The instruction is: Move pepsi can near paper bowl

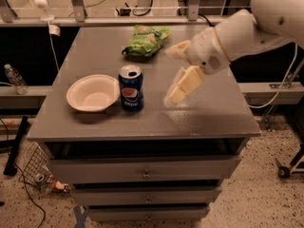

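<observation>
The pepsi can (pixel 131 88) stands upright at centre frame, just beside the paper bowl's (pixel 92 93) right rim. My gripper (pixel 174 74) hangs open and empty to its right. Placement looks done; next I'd retreat without clipping the can.

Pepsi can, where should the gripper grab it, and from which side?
Probably grip the pepsi can mid-wall: it stands upright, round-sided. Come from the side away from the paper bowl, which crowds its other flank; the open gripper hangs there, apart from the can.
</observation>
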You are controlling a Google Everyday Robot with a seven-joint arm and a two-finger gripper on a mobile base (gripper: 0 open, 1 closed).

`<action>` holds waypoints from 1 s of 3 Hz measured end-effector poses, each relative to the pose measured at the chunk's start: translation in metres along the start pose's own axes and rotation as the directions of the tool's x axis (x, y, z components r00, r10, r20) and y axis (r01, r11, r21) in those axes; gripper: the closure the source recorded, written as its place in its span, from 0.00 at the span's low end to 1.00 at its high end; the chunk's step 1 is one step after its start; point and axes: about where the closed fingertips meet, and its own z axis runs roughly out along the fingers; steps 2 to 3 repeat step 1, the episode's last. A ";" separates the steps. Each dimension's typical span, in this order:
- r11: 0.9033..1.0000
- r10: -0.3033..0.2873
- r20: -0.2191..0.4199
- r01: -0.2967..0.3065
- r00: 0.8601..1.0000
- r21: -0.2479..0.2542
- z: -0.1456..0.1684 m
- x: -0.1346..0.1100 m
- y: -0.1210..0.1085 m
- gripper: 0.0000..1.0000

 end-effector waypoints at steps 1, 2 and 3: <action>0.984 0.122 -0.105 -0.107 0.987 0.141 -0.064 0.040 0.005 0.00; 0.984 0.122 -0.105 -0.107 0.987 0.141 -0.064 0.040 0.005 0.00; 0.984 0.122 -0.105 -0.107 0.987 0.141 -0.064 0.040 0.005 0.00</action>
